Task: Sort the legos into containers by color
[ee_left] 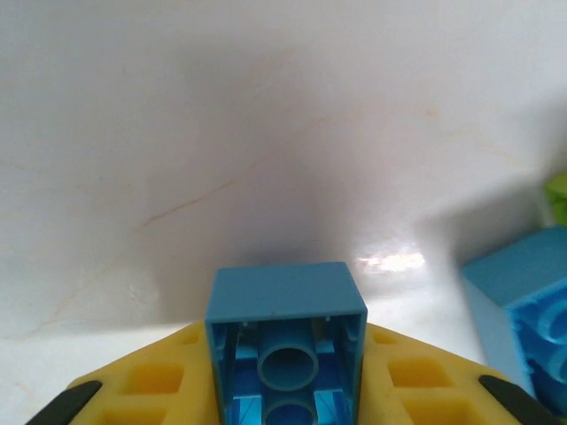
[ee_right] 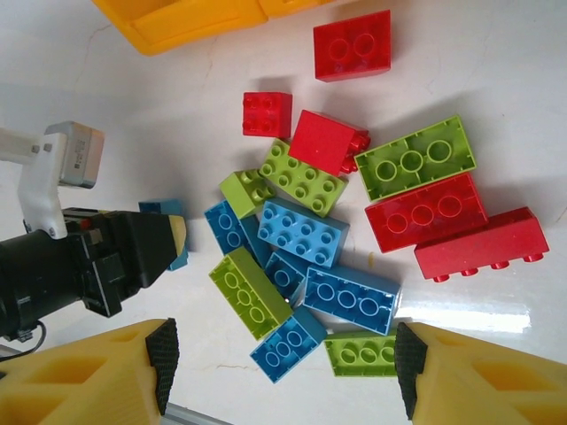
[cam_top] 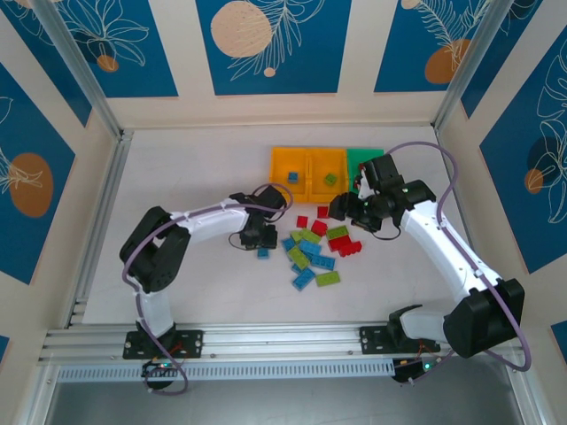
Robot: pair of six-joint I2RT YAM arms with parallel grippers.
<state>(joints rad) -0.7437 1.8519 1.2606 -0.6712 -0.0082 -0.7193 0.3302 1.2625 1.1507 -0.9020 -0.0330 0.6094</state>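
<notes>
A pile of legos (cam_top: pixel 314 251) in blue, lime and red lies at mid-table, seen close in the right wrist view (ee_right: pixel 328 239). The containers stand behind it: two orange-yellow bins (cam_top: pixel 288 159) (cam_top: pixel 324 158) and one green bin (cam_top: pixel 358 160), partly behind the right arm. A blue brick (cam_top: pixel 291 176) lies in the left orange bin and a lime brick (cam_top: pixel 330 179) in the middle one. My left gripper (cam_top: pixel 260 241) is low at the pile's left edge, shut on a blue brick (ee_left: pixel 285 341). My right gripper (ee_right: pixel 282 367) hangs open above the pile, nothing between its fingers.
Another blue brick (ee_left: pixel 527 305) lies just right of the held one, with a lime one (ee_left: pixel 558 195) beyond. A corner of an orange bin (ee_right: pixel 190 18) shows in the right wrist view. Metal rails run along the left and near table edges.
</notes>
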